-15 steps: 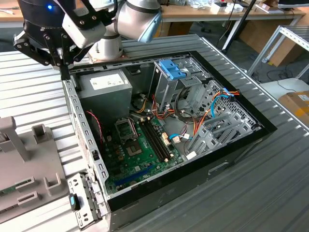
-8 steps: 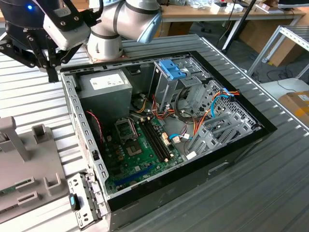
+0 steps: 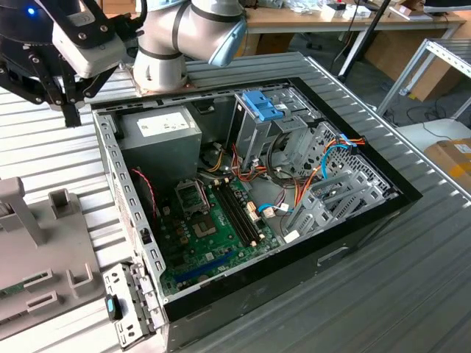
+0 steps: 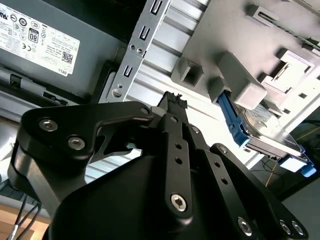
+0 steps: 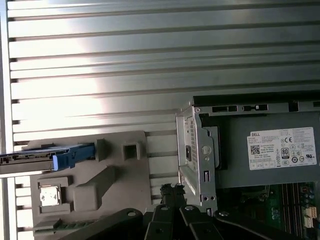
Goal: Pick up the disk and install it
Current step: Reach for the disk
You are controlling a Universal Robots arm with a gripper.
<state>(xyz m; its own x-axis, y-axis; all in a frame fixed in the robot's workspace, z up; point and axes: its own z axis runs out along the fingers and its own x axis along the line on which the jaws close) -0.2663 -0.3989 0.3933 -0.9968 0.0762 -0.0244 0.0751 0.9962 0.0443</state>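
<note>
The disk (image 4: 260, 131) is a flat silver drive with bright blue side rails. It stands on edge in a slot of the grey holder block (image 4: 235, 55); the first wrist view shows the disk (image 5: 47, 159) edge-on at the holder's (image 5: 107, 172) far end. My gripper (image 4: 174, 101) hangs above the ribbed table between the holder and the open computer case (image 3: 118, 176), well apart from the disk. Its fingers are shut with nothing between them. In the exterior view the gripper (image 3: 71, 116) sits just outside the case's back corner.
The case holds a grey power supply (image 3: 158, 136) with a white label, a green motherboard (image 3: 213, 235), a light-blue latch plate (image 3: 262, 104) on the drive cage and loose cables. A small metal bracket (image 3: 129, 309) lies by the case's front corner.
</note>
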